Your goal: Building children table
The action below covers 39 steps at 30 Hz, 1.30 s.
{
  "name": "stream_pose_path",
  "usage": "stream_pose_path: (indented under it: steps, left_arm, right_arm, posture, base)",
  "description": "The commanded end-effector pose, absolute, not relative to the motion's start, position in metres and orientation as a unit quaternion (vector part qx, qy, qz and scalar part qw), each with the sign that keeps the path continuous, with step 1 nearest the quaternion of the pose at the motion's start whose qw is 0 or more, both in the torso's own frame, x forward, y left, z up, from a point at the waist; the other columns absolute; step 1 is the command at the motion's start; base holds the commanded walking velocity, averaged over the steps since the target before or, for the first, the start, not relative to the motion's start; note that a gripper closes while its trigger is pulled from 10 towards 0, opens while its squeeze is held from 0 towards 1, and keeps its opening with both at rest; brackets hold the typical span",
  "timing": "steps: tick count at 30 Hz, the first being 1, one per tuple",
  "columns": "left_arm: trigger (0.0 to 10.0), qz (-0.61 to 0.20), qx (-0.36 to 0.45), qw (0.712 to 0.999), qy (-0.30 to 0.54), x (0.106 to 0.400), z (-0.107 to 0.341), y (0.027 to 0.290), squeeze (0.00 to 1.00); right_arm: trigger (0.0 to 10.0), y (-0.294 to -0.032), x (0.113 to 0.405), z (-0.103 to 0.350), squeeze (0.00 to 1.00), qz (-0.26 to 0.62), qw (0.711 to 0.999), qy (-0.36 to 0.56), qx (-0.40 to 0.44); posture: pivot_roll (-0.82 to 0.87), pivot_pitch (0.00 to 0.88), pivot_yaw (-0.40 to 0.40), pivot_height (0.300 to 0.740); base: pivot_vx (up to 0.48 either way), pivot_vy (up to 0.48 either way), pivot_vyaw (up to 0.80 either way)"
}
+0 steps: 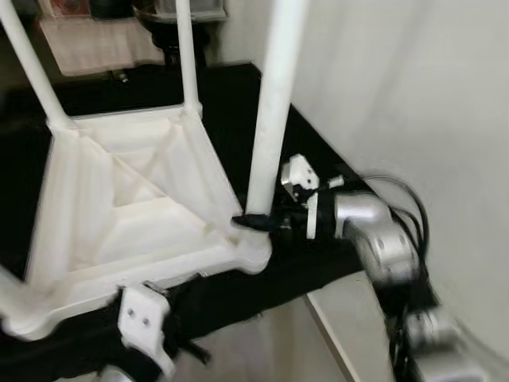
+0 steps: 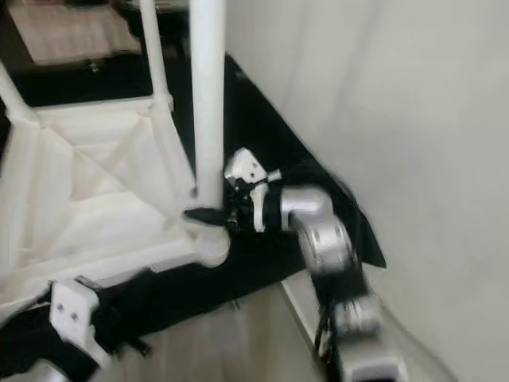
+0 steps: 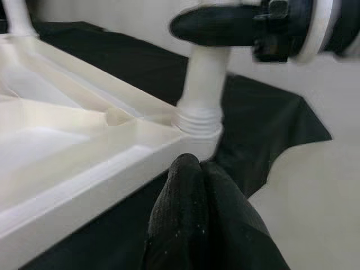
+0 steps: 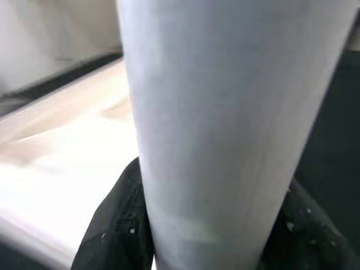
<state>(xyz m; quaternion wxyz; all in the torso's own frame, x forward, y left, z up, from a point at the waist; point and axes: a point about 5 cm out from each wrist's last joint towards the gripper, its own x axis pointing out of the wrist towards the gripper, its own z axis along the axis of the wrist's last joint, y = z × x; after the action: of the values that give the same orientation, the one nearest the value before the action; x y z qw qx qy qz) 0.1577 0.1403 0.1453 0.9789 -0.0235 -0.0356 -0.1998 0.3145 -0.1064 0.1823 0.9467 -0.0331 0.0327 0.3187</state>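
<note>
left eye view: white tabletop (image 1: 135, 215) lying upside down on a black cloth (image 1: 238, 103), ribs facing up. near-corner leg (image 1: 270, 119) standing upright in the corner socket (image 1: 253, 243); two more legs rising from the far corners. right gripper (image 1: 254, 222) clamped around the foot of that leg, just above the socket. left gripper (image 1: 171, 306) low beside the tabletop's near edge, fingers hard to read here.

right eye view: same corner, black fingers wrapping the leg base from the wall side, silver arm (image 2: 322, 239) bent close to the white wall (image 2: 398, 119).

left wrist view: left fingers (image 3: 194, 214) pressed together, holding nothing, hovering just beside the socket; threads (image 3: 198, 120) visible where the leg meets the corner, so likely not fully screwed home.

right wrist view: leg close up, dark pads on both sides of it, closed firmly on the leg.

risks from here: turning with the leg tilted could cross the threads or jam it; a smooth round leg could slip in the pads; twisting could drag the unheld tabletop across the cloth; elbow close to the wall could bump it.
</note>
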Motion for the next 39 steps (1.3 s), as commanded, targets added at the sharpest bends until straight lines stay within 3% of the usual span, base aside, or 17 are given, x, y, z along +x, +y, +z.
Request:
stream_pose_path:
  steps: [1,9,10,11,12,15,16,17,18,21,22,24,25,28,31,38,39]
  left_arm:
    - [10.0,-0.199,-0.033,0.979,-0.038,0.161,0.144,0.143,0.0]
    - [10.0,-0.251,-0.05,0.966,-0.038,0.168,0.144,0.138,0.0]
    - [10.0,-0.257,-0.057,0.964,-0.037,0.168,0.144,0.138,0.0]
    - [10.0,-0.257,-0.057,0.964,-0.037,0.168,0.144,0.138,0.0]
    - [10.0,-0.258,-0.067,0.963,-0.035,0.169,0.144,0.138,0.0]
    - [10.0,-0.257,-0.078,0.963,-0.034,0.168,0.144,0.139,0.0]
    - [10.0,-0.255,-0.079,0.963,-0.034,0.168,0.145,0.139,0.0]
    - [10.0,-0.255,-0.079,0.963,-0.034,0.168,0.145,0.139,0.0]
    - [10.0,-0.254,-0.079,0.963,-0.035,0.168,0.145,0.139,0.0]
    - [10.0,-0.254,-0.085,0.963,-0.036,0.168,0.145,0.14,0.0]
    - [10.0,-0.254,-0.089,0.962,-0.036,0.168,0.145,0.139,0.0]
    - [10.0,-0.256,-0.093,0.961,-0.037,0.168,0.145,0.139,0.0]
    - [10.0,-0.256,-0.093,0.961,-0.037,0.168,0.145,0.139,0.0]
    - [10.0,-0.257,-0.094,0.961,-0.037,0.168,0.145,0.139,0.0]
    - [10.0,-0.257,-0.092,0.961,-0.037,0.167,0.145,0.139,0.0]
    - [10.0,-0.253,-0.086,0.963,-0.037,0.165,0.146,0.139,0.0]
    - [10.0,-0.252,-0.083,0.963,-0.038,0.165,0.146,0.139,0.0]
  right_arm:
    - [0.0,-0.152,0.311,0.16,0.0,0.176,0.976,0.106,-0.065]
    - [0.0,-0.117,0.305,0.168,0.0,0.255,0.961,0.094,-0.056]
    - [1.5,-0.107,0.302,0.169,0.0,0.287,0.951,0.098,-0.062]
    - [1.5,-0.107,0.302,0.169,0.0,0.287,0.951,0.098,-0.062]
    - [10.0,-0.097,0.303,0.175,0.0,0.322,0.941,0.088,-0.057]
    - [10.0,-0.085,0.298,0.186,0.0,0.331,0.939,0.079,-0.044]
    - [10.0,-0.084,0.297,0.187,0.8,0.332,0.938,0.085,-0.053]
    - [10.0,-0.084,0.297,0.187,0.8,0.332,0.938,0.085,-0.053]
    - [10.0,-0.081,0.297,0.19,1.0,0.359,0.928,0.085,-0.048]
    - [10.0,-0.078,0.31,0.205,1.0,0.44,0.894,0.045,-0.072]
    - [10.0,-0.08,0.321,0.215,0.08,0.506,0.857,0.028,-0.096]
    - [10.0,-0.084,0.331,0.227,0.0,0.573,0.806,0.009,-0.146]
    - [10.0,-0.084,0.331,0.227,0.0,0.573,0.806,0.009,-0.146]
    - [10.0,-0.083,0.328,0.229,0.0,0.656,0.739,0.025,-0.15]
    - [10.0,-0.084,0.328,0.226,0.0,0.685,0.706,0.034,-0.176]
    - [10.0,-0.079,0.342,0.234,0.0,0.716,0.676,0.043,-0.169]
    - [2.8,-0.08,0.346,0.233,0.0,0.719,0.673,0.044,-0.17]
  posture:
    - [-0.14,0.139,-0.054,0.74]
    - [-0.12,0.141,-0.06,0.74]
    - [-0.12,0.143,-0.06,0.74]
    - [-0.12,0.143,-0.06,0.74]
    - [-0.11,0.145,-0.057,0.74]
    - [-0.11,0.145,-0.057,0.74]
    - [-0.11,0.145,-0.055,0.74]
    - [-0.11,0.145,-0.055,0.74]
    - [-0.11,0.145,-0.054,0.74]
    - [-0.1,0.142,-0.052,0.74]
    - [-0.09,0.142,-0.056,0.74]
    - [-0.08,0.142,-0.059,0.74]
    - [-0.08,0.142,-0.059,0.74]
    - [-0.07,0.143,-0.059,0.74]
    - [-0.07,0.144,-0.063,0.74]
    - [-0.05,0.154,-0.064,0.74]
    - [-0.05,0.157,-0.066,0.74]
  base:
    - [0.0,0.0,0.0]
    - [0.0,0.0,0.0]
    - [0.0,0.0,0.0]
    - [0.0,0.0,0.0]
    - [0.0,0.0,0.0]
    - [0.0,0.0,0.0]
    - [0.0,0.0,0.0]
    - [0.0,0.0,0.0]
    - [0.0,0.0,0.0]
    - [0.0,0.0,0.0]
    - [0.0,0.0,0.0]
    - [0.0,0.0,0.0]
    - [0.0,0.0,0.0]
    - [0.0,0.0,0.0]
    - [0.0,0.0,0.0]
    - [0.0,0.0,0.0]
    - [0.0,0.0,0.0]
